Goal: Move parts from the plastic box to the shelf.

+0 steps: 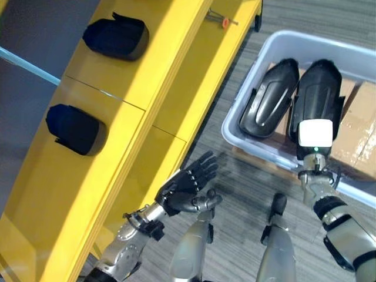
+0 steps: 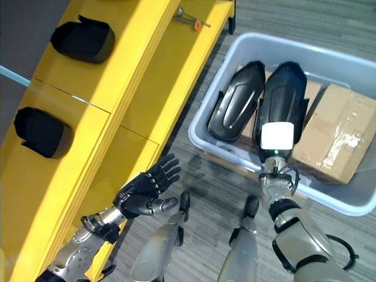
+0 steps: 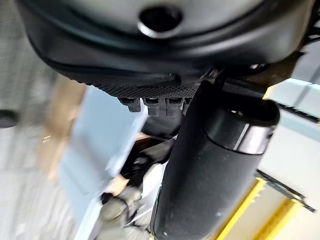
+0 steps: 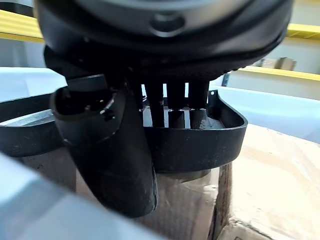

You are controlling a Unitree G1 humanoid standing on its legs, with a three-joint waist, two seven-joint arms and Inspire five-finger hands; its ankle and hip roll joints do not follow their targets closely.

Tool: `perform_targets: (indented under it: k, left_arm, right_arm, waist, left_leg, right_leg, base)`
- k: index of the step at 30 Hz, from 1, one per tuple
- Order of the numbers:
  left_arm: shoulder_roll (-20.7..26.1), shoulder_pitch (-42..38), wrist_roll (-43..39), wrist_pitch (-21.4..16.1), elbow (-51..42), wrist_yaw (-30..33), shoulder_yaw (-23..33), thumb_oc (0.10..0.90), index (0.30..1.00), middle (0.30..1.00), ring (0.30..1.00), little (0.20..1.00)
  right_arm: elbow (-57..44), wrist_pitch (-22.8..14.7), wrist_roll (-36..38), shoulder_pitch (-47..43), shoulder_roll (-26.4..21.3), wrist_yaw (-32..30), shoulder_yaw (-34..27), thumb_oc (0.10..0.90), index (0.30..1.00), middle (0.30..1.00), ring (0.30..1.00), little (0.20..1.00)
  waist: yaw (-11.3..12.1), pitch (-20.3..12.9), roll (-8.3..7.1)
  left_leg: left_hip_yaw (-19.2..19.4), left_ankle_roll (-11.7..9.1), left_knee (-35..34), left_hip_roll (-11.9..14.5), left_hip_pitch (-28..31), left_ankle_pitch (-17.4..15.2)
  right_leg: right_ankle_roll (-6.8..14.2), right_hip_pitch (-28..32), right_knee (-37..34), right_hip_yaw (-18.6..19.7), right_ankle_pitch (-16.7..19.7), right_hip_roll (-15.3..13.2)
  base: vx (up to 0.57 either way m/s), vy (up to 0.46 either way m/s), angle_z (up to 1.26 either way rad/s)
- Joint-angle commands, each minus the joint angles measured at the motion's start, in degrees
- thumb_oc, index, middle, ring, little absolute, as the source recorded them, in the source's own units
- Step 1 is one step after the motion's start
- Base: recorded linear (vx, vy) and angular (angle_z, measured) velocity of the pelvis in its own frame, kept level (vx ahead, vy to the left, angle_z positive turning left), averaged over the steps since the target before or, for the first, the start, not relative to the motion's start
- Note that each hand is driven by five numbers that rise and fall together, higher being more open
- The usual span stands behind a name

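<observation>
Two black moulded parts lie side by side in the grey plastic box (image 1: 238,136): a left one (image 1: 269,98) and a right one (image 1: 320,85). My right hand (image 1: 316,138) reaches into the box onto the near end of the right part. In the right wrist view its fingers (image 4: 175,107) hook over that part's rim (image 4: 210,147) with the thumb (image 4: 115,155) against the outside. My left hand (image 1: 189,183) hangs open beside the yellow shelf (image 1: 147,70), holding nothing. Two more black parts (image 1: 116,36) (image 1: 75,129) rest on the shelf's top level.
A cardboard box (image 1: 359,126) fills the right side of the plastic box under the parts. A small red-handled tool (image 1: 222,21) lies on the shelf's lower level. Grey floor shows between shelf and box.
</observation>
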Motion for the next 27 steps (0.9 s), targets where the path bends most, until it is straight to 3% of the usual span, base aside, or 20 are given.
perform_targets:
  k: [1, 2, 3, 6, 9, 12, 13, 14, 16, 20, 27]
  left_arm:
    - [2.3, -1.2, 0.2, -4.8, -7.9, -2.7, 3.3, 0.900, 1.000, 1.000, 1.000, 1.000]
    - [2.8, -0.8, -0.9, -4.6, -8.3, -2.2, 4.4, 0.900, 1.000, 1.000, 1.000, 1.000]
    - [2.8, -0.8, -0.9, -4.6, -8.2, -2.2, 4.4, 0.900, 1.000, 1.000, 1.000, 1.000]
    - [2.3, 1.3, -4.8, -3.6, -9.2, -5.7, 6.5, 0.900, 1.000, 1.000, 1.000, 1.000]
    - [2.1, 2.0, -5.0, -3.3, -9.6, -6.2, 6.8, 0.900, 1.000, 1.000, 1.000, 1.000]
    - [0.9, 5.3, -4.7, -4.2, -8.7, -7.7, 7.4, 0.900, 1.000, 1.000, 1.000, 1.000]
    - [0.9, 5.3, -4.7, -4.2, -8.7, -7.7, 7.3, 0.900, 1.000, 1.000, 1.000, 1.000]
    - [0.0, 6.4, -4.9, -3.6, -8.5, -9.2, 7.6, 0.900, 1.000, 1.000, 1.000, 1.000]
    - [-0.7, 7.3, -4.0, -3.2, -7.5, -8.2, 7.8, 0.900, 1.000, 1.000, 1.000, 1.000]
    - [-3.1, 8.2, -2.9, -0.5, -4.3, -7.1, 7.9, 0.900, 1.000, 1.000, 1.000, 1.000]
    - [-4.5, 8.5, -1.6, -0.4, -3.5, -10.4, 7.0, 0.900, 1.000, 1.000, 1.000, 1.000]
  right_arm:
    - [-6.9, -6.7, 0.3, -0.2, -1.0, -1.7, 3.0, 0.400, 0.300, 0.300, 0.300, 0.300]
    - [-15.4, -7.6, -1.2, 1.7, -2.1, -3.0, 1.9, 0.400, 0.300, 0.300, 0.300, 0.300]
    - [-15.4, -7.6, -1.2, 1.7, -2.1, -3.0, 1.9, 0.400, 0.300, 0.300, 0.300, 0.300]
    - [-31.9, -7.2, -5.3, 8.9, -5.4, -3.1, -4.8, 0.400, 0.300, 0.300, 0.300, 0.300]
    - [-34.4, -7.6, -6.1, 10.7, -6.0, -2.6, -6.3, 0.400, 0.300, 0.300, 0.300, 0.300]
    - [-44.2, -11.2, -7.2, 16.9, -7.3, -2.5, -11.5, 0.400, 0.300, 0.300, 0.300, 0.300]
    - [-44.3, -11.2, -7.2, 17.0, -7.3, -2.5, -11.6, 0.400, 0.300, 0.300, 0.300, 0.300]
    - [-47.9, -14.6, -6.0, 19.4, -8.2, -3.2, -14.5, 0.400, 0.300, 0.300, 0.300, 0.300]
    - [-50.5, -16.7, -4.7, 21.1, -8.4, -4.1, -17.2, 0.400, 0.300, 0.300, 0.300, 0.300]
    - [-54.7, -19.3, -0.2, 24.7, -7.7, -4.0, -22.3, 0.400, 0.300, 0.300, 0.300, 0.300]
    - [-57.4, -21.0, 5.0, 29.0, -5.6, -1.7, -26.8, 0.400, 0.300, 0.300, 0.300, 0.300]
  waist:
    - [-0.4, 2.8, -2.63]
    - [-1.1, 2.8, -4.44]
    - [-1.1, 2.8, -4.42]
    - [-2.9, -0.8, -7.86]
    - [-3.1, -1.8, -8.51]
    - [-4.3, -6.6, -10.95]
    - [-4.2, -6.7, -10.93]
    - [-4.6, -9.2, -11.86]
    - [-4.9, -12.0, -12.56]
    - [-5.5, -16.0, -13.85]
    - [-7.2, -18.1, -14.59]
  left_leg:
    - [3.1, 5.4, 0.1, -3.6, 3.4, -6.9]
    - [2.9, 5.3, -1.5, -2.9, 6.3, -6.8]
    - [2.9, 5.3, -1.5, -2.9, 6.3, -6.8]
    - [3.1, 4.8, -3.8, -1.6, 9.9, -6.4]
    - [3.2, 4.8, -4.1, -1.4, 10.8, -6.4]
    - [3.8, 4.3, -5.6, -0.4, 14.6, -6.3]
    - [3.8, 4.3, -5.6, -0.4, 14.6, -6.3]
    - [4.1, 4.1, -6.4, -0.2, 16.0, -6.5]
    - [4.5, 3.9, -7.3, 0.0, 17.4, -6.9]
    - [5.8, 4.0, -7.8, 0.0, 20.1, -8.6]
    - [8.2, 4.8, -7.8, -0.9, 22.8, -10.7]
  right_leg:
    - [-3.5, 8.0, 5.3, -2.5, -13.8, 4.5]
    - [-3.2, 11.2, 3.1, -2.1, -13.3, 5.2]
    - [-3.2, 11.3, 3.1, -2.1, -13.2, 5.2]
    - [-2.4, 15.6, -0.7, -0.4, -11.6, 6.3]
    - [-2.3, 16.5, -1.5, -0.1, -11.2, 6.5]
    - [-1.8, 20.4, -4.7, 0.9, -10.0, 7.1]
    - [-1.8, 20.4, -4.7, 0.9, -10.0, 7.1]
    - [-1.6, 22.1, -6.1, 1.3, -9.8, 7.2]
    - [-1.2, 23.5, -7.6, 1.3, -9.5, 7.2]
    - [-0.6, 26.5, -10.2, 1.4, -9.1, 7.0]
    - [1.3, 27.9, -12.3, 2.0, -6.9, 5.4]
  base:
    - [0.03, -0.091, -0.15]
    - [0.02, -0.053, -0.21]
    - [0.06, -0.082, -0.15]
    - [0.08, -0.028, -0.11]
    - [0.06, 0.007, -0.16]
    - [0.18, 0.045, -0.12]
    - [0.23, 0.066, -0.17]
    - [0.15, 0.048, -0.20]
    - [0.19, 0.085, -0.14]
    - [0.11, 0.119, -0.05]
    - [0.05, 0.220, -0.05]
